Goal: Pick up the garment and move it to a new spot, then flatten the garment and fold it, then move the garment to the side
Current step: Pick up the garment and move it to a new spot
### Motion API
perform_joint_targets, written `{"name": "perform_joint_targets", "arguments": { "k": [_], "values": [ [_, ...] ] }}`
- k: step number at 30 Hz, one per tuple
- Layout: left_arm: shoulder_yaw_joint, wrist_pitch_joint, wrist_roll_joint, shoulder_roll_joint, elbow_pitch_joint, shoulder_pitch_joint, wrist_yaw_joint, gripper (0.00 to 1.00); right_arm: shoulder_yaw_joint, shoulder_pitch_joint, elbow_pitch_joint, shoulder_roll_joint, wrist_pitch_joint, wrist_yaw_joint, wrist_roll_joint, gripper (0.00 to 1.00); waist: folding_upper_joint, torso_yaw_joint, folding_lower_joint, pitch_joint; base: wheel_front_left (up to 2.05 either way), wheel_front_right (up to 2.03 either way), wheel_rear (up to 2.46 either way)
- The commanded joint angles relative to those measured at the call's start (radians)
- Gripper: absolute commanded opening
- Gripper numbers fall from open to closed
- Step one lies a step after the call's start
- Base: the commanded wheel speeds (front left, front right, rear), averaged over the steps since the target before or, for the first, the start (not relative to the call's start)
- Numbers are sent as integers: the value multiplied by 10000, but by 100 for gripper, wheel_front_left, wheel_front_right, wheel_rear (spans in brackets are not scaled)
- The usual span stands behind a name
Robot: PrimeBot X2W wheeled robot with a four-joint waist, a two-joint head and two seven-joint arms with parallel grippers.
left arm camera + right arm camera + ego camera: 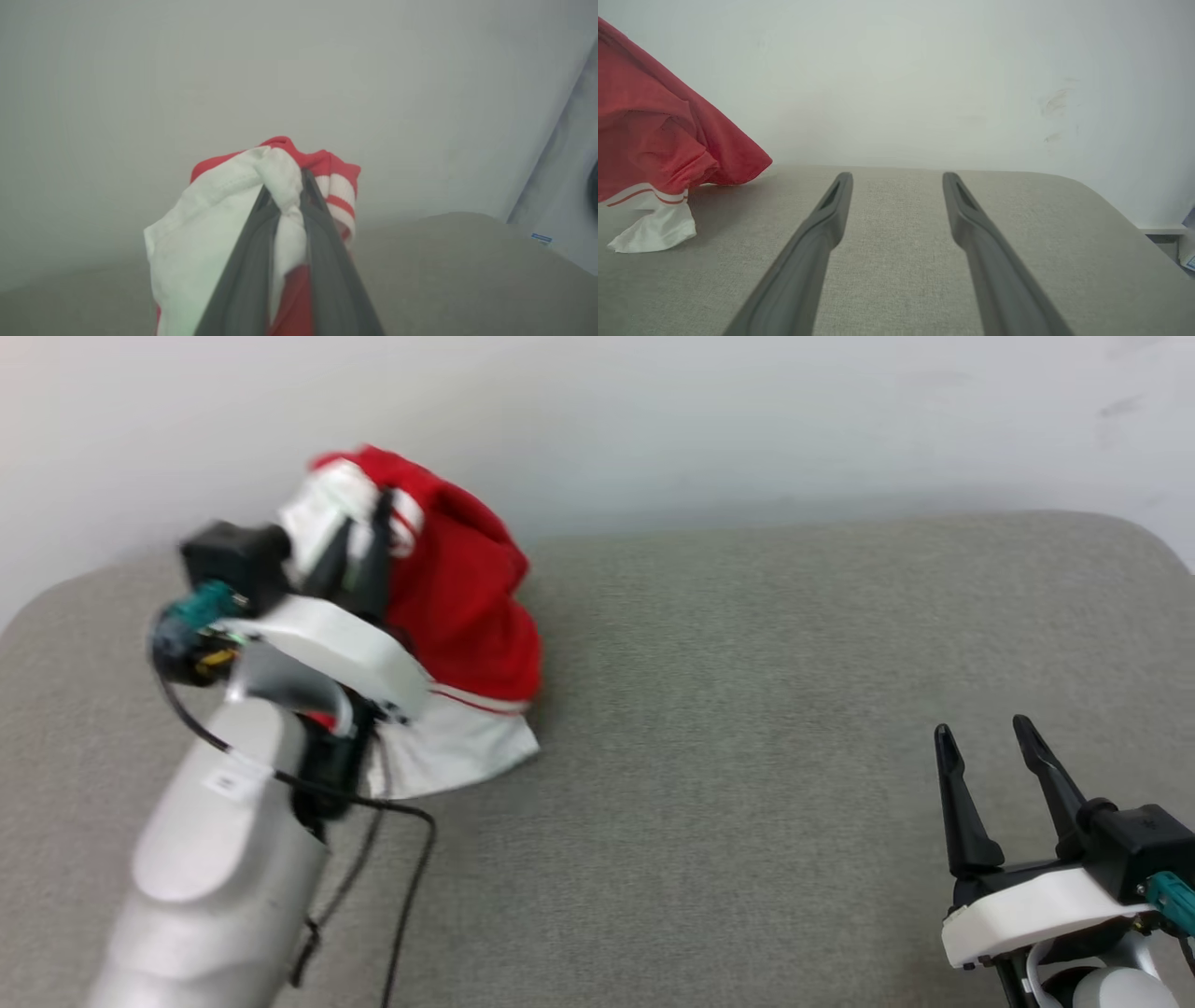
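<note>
The garment (462,597), red with white sleeves and red-white striped trim, hangs bunched at the back left of the grey padded surface, its lower white edge touching the surface. My left gripper (359,537) is shut on a fold of its white cloth (287,219), lifting it. In the left wrist view my left gripper (286,186) pinches that fold, with striped trim (341,196) beside it. My right gripper (985,733) stands open and empty at the front right, far from the garment. The right wrist view has my right gripper (896,176) well above the surface and the garment (654,135) at far left.
The grey padded surface (747,709) has rounded corners and ends at a pale wall (653,420) behind. A black cable (411,859) hangs from my left arm. Off the surface's right edge, floor and a small object (1188,254) are in view.
</note>
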Motion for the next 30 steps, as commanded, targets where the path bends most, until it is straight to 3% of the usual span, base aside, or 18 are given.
{"name": "perform_joint_targets", "arguments": {
  "k": [1,9,10,15,16,17,18,19,23,30],
  "values": [
    [-187,117,-25,-155,-246,289,-32,0,-14,65,-50,6,27,-7,1,100,0,-389,1,58,0,0,0],
    [-2062,1262,3,-1177,-1214,1669,-522,0,-6,-56,-91,8,-88,-7,154,100,0,-945,1,700,0,0,0],
    [-2944,1661,134,-1415,-1109,2181,-790,0,0,-163,-72,6,-152,-7,195,100,0,-961,1,951,0,0,0],
    [-4018,1895,322,-1561,-829,2754,-1045,0,41,-305,-10,6,-208,-7,123,100,0,-833,1,1224,0,0,0],
    [-4180,1914,325,-1611,-809,2835,-1074,7,22,-317,-11,6,-216,-7,103,100,0,-774,1,1252,0,0,0],
    [-4333,1881,350,-1658,-804,2885,-1101,35,16,-347,-1,6,-212,-7,105,100,0,-709,1,1267,0,0,0],
    [-4427,1816,391,-1673,-799,2908,-1128,80,9,-369,13,6,-194,-7,83,100,0,-644,1,1258,0,0,0],
    [-4494,1734,422,-1673,-824,2913,-1124,100,20,-401,21,6,-178,-7,53,100,0,-592,1,1254,0,0,0],
    [-4540,1198,606,-1674,-989,2869,-1037,100,-14,-342,73,6,-137,-7,26,100,0,-319,1,1008,0,0,0],
    [-3702,-156,859,-1539,-1544,3082,73,100,-78,-39,97,6,-15,-7,52,100,0,61,1,379,0,0,0]
  ]
}}
